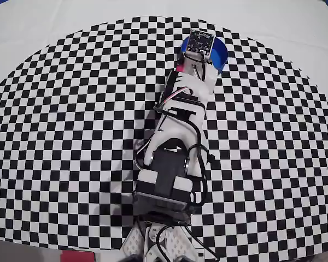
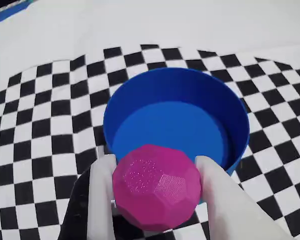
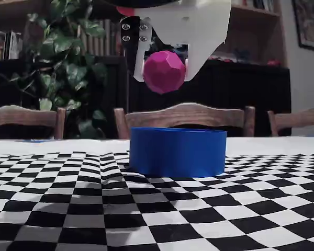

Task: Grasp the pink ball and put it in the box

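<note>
The gripper clamps the ball high above the box, hanging over its near rim in the wrist view, so releasing here might bounce it onto the worktop.

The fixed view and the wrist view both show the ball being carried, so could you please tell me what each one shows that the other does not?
Only the fixed view shows height: the pink ball hangs in the air, clear above the box, with chairs, a plant and shelves behind. Only the wrist view shows the inside of the box, which holds nothing, and the ball sitting over its near rim. Both show the gripper shut on the ball, one white finger on each side, and the checkered cloth under the box.
</note>
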Robot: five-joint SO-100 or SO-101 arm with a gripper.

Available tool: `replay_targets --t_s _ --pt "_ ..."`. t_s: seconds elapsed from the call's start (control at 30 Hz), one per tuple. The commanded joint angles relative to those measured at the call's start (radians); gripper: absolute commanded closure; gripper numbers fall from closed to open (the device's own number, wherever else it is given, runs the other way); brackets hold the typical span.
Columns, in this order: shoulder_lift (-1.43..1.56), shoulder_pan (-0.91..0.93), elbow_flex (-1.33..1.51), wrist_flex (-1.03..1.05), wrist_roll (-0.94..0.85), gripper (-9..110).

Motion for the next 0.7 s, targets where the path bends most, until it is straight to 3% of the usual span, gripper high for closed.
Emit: replay_targets --t_s 0.0,0.67 --pt "-0.002 0.006 -0.055 0.000 -0.005 101" --pt "-0.118 0.008 -0.175 0.000 -0.005 101"
